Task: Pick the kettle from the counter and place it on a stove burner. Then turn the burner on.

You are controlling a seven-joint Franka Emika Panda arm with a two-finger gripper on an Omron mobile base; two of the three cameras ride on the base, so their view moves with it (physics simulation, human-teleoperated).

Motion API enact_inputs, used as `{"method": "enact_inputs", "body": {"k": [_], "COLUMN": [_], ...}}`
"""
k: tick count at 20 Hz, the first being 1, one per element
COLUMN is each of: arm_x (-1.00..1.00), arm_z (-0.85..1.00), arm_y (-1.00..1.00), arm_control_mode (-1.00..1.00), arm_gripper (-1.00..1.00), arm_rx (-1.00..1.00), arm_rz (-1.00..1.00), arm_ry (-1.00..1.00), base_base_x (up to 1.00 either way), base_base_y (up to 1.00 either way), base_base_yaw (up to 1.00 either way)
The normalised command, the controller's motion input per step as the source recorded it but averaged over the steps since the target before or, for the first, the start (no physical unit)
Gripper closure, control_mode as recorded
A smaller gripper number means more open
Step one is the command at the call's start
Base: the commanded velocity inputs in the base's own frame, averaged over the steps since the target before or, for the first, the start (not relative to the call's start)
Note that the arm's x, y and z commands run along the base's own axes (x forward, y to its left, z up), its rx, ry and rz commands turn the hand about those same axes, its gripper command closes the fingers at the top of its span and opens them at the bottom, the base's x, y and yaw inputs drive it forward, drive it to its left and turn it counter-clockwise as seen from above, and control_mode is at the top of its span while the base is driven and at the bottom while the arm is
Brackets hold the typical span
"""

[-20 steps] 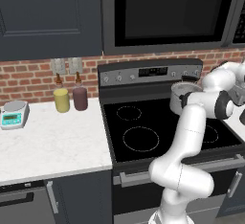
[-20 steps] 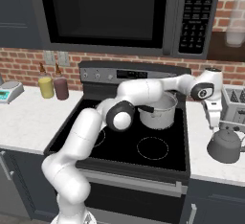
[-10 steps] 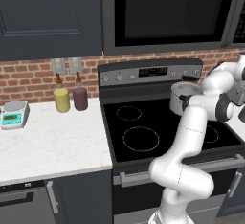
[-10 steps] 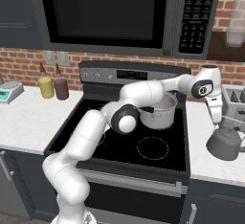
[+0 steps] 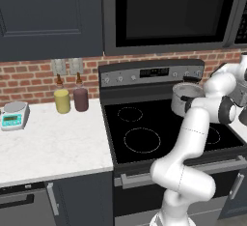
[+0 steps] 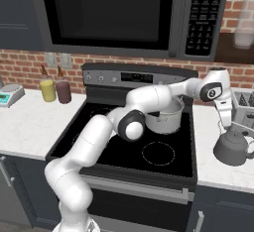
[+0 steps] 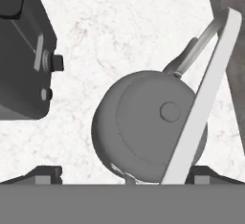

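Observation:
The dull-grey kettle [image 6: 231, 148] stands on the white counter [image 6: 213, 169] right of the stove. In the hand view its dome [image 7: 143, 132] lies just below me, with the thin handle [image 7: 206, 94] arched across its right side. My gripper [image 6: 234, 127] hangs open right above it, and the fingertips [image 7: 45, 173] straddle the body [image 7: 127, 175] without touching it. The large outlined stove burner [image 5: 142, 140] is bare at the front left of the black cooktop.
A shiny steel pot [image 6: 166, 117] sits on the back right burner, under my arm. A silver-grey toaster [image 6: 245, 104] stands just behind the kettle. The stove knobs [image 5: 108, 79] line the back panel. Two bottles [image 5: 71, 99] and a scale [image 5: 13, 114] stand on the left counter.
The hand has risen slightly above the kettle. The jaws stay open and the kettle has shifted slightly back and to the left.

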Motion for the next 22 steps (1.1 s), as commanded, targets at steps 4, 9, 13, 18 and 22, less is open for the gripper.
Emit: {"method": "enact_inputs", "body": {"k": [4,9,13,18,22], "arm_x": [0.00,0.00,0.00,0.00,0.00], "arm_z": [-0.19,-0.22,-0.08,0.00,-0.04], "arm_y": [0.00,-0.07,-0.13,-0.10,0.00], "arm_control_mode": [-1.00,-1.00,-1.00,-1.00,-1.00], "arm_gripper": [-1.00,-1.00,-1.00,-1.00,-1.00], "arm_rx": [0.00,0.00,0.00,0.00,0.00], "arm_rz": [-0.10,-0.13,-0.13,-0.09,-0.03], "arm_ry": [0.00,0.00,0.00,0.00,0.00], "base_base_x": [0.00,0.00,0.00,0.00,0.00], "base_base_y": [0.00,0.00,0.00,0.00,0.00], "base_base_yaw": [0.00,0.00,0.00,0.00,0.00]}}
